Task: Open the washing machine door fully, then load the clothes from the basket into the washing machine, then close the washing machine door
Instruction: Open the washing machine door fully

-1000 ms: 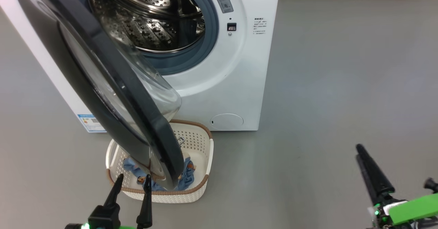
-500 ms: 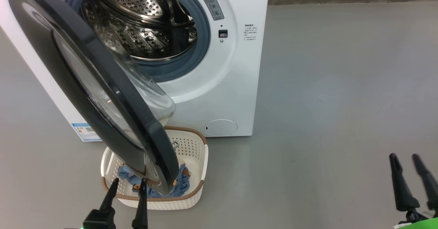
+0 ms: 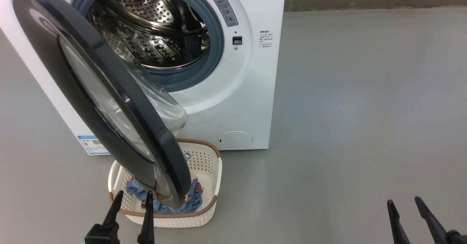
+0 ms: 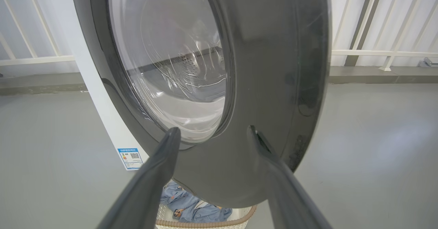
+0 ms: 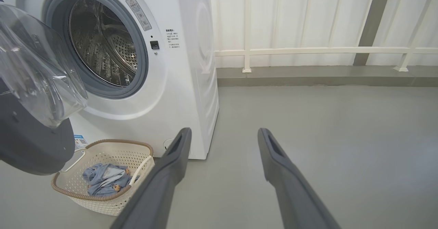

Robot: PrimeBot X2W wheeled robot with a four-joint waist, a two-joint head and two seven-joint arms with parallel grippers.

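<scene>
Head view: a smooth grey floor runs from the robot to a low grey kerb at the far wall. In the right wrist view a white railing stands above that kerb, in front of pale panelling. The washing machine stands on the floor, its steel drum exposed within a grey gasket. The washing machine door, hinged on the robot's left, stands swung partly outward, its lower edge hanging over the basket. The basket rests on the floor just in front of the machine, and the clothes lie bundled inside it. The left gripper sits at the lower left, its fingers apart and pointing up the view at the basket's near rim. In the left wrist view those fingers frame the lower part of the door's dark rim; whether they touch it cannot be told. The right gripper sits at the lower right over bare floor, well apart from the machine, its fingers apart with nothing between them.
</scene>
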